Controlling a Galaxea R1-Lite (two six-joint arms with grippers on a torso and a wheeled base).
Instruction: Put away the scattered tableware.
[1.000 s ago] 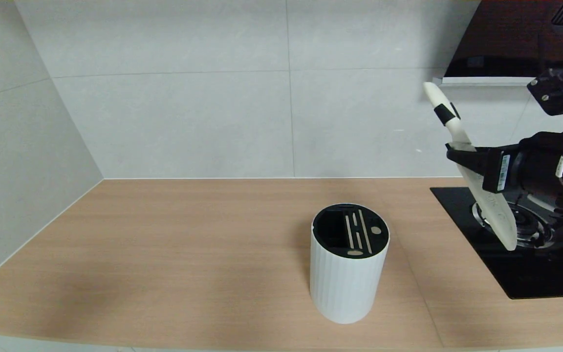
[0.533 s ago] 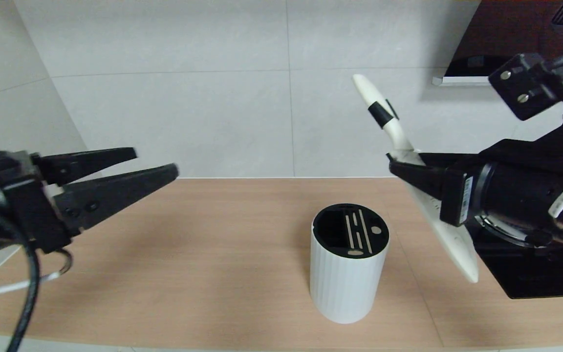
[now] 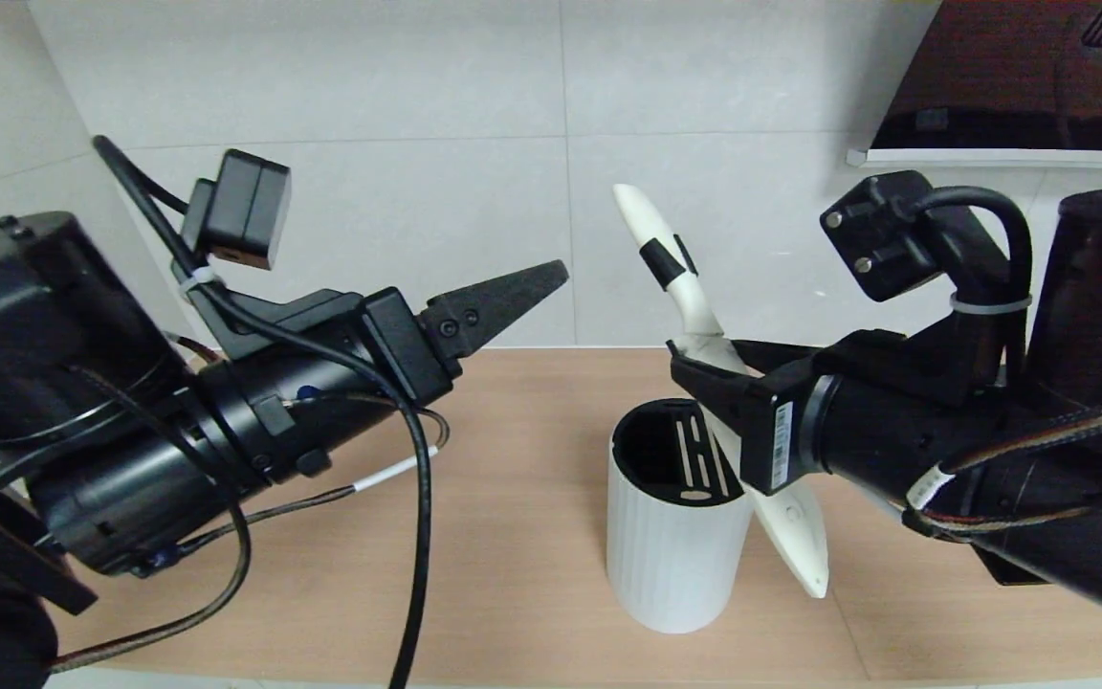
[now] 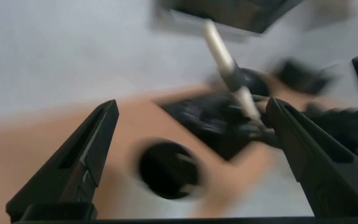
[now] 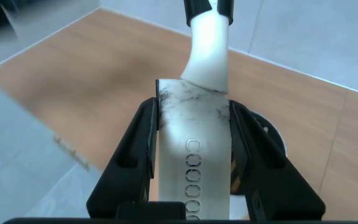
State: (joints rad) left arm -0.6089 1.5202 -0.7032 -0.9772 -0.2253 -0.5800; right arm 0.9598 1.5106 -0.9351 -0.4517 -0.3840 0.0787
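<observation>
Head view: the right claw point(image 3: 704, 388) is clamped on the white utensil point(image 3: 680, 287) at mid-length. Its long axis runs steeply from the handle at upper centre to the tip at lower right, and the tip sits just right of the holder point(image 3: 671, 555), below its slotted top. So the tip likely needs lifting and shifting left. The left claw point(image 3: 513, 297) hangs left of centre.

Left wrist view: the left claw point(image 4: 191, 107) is spread wide and empty, with the holder point(image 4: 166, 168) beyond it on the bench point(image 4: 30, 143).

Right wrist view: the right claw point(image 5: 193, 109) pinches the utensil point(image 5: 207, 50) by its blade edges.
</observation>
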